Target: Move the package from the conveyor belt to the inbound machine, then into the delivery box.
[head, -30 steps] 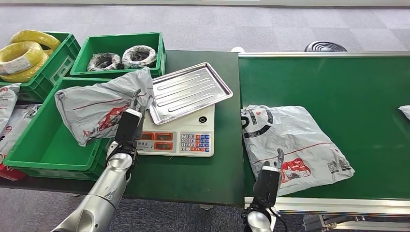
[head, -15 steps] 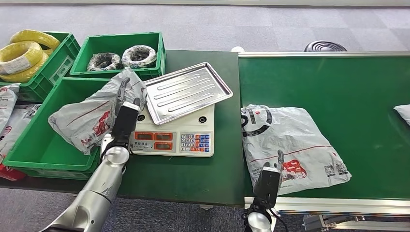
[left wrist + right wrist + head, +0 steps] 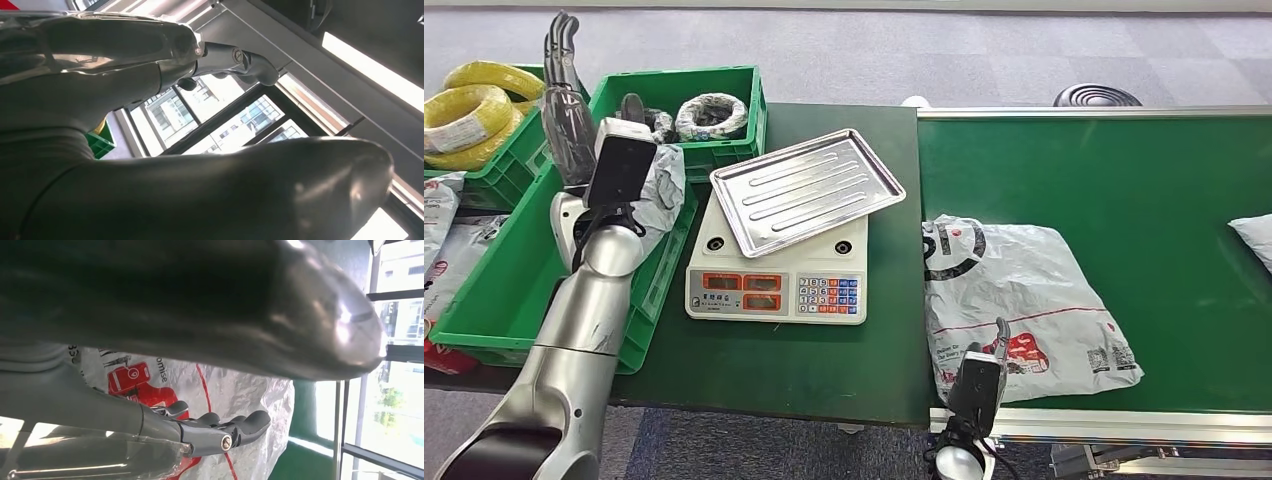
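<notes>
left hand (image 3: pixel 574 110) is raised above the near green delivery box (image 3: pixel 484 310), its dark fingers (image 3: pixel 562 50) pointing up and held apart, with nothing between them; the left wrist view shows them spread against windows and ceiling. a grey package (image 3: pixel 662 190) lies draped over the box's far right rim, partly hidden behind the left forearm, so whether it sits fully inside cannot be told. judging by this, the drop into the box looks done or nearly done, and the step in hand is the turn to the next parcel.

right hand (image 3: pixel 986 365) hovers low at the near edge of the conveyor belt (image 3: pixel 1124 170), over the near corner of a second grey package (image 3: pixel 1024 300) with red print that lies flat on the belt beside the counter (image 3: pixel 824 370). its fingers (image 3: pixel 235 427) are loosely curled and somewhat apart, holding nothing; whether they touch the plastic cannot be told.

the inbound machine, a white scale (image 3: pixel 774 285) carrying a tilted steel tray (image 3: pixel 809 188), stands between box and belt with nothing on it. the next move probably calls for the right hand to close on the belt package and carry it onto that tray. thin plastic may slip or sag.
</notes>
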Available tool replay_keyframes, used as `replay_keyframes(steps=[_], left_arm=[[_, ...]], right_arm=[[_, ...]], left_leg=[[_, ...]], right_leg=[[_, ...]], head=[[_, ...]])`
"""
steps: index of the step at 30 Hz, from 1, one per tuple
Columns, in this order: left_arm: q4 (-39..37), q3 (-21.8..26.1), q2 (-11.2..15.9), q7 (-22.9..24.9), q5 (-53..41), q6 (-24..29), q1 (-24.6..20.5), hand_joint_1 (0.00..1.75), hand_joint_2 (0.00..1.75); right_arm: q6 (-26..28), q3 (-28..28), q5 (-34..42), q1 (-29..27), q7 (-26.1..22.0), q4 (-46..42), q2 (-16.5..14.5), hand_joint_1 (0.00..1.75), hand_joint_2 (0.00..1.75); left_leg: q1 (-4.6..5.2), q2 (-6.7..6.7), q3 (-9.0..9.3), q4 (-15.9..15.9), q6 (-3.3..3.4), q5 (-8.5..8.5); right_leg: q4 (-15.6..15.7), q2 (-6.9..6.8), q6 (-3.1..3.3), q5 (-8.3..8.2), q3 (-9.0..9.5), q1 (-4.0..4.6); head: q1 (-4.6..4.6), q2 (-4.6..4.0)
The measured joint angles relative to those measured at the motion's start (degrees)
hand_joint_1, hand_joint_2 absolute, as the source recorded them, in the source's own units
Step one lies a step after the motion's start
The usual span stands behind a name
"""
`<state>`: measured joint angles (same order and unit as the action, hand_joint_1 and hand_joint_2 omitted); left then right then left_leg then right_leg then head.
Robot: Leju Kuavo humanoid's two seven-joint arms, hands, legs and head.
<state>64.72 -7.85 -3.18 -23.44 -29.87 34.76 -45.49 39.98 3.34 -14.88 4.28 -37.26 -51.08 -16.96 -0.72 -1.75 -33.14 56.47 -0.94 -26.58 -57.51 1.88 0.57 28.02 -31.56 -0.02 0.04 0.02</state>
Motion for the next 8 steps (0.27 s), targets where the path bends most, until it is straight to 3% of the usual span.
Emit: replay_keyframes(steps=[8], left_arm=[[4.2, -0.5, 0.5, 2.6, -3.0, 0.1, -1.7, 0.0, 0.0]], right_arm=[[0.0, 0.3, 0.1, 0.0, 0.9, 0.0, 0.1, 0.0, 0.0]], left_leg=[[0.0, 0.01, 0.0, 0.0, 0.0, 0.0]], right_leg=[[0.0, 0.01, 0.0, 0.0, -0.01, 0.01]], head=[[0.0, 0.0]])
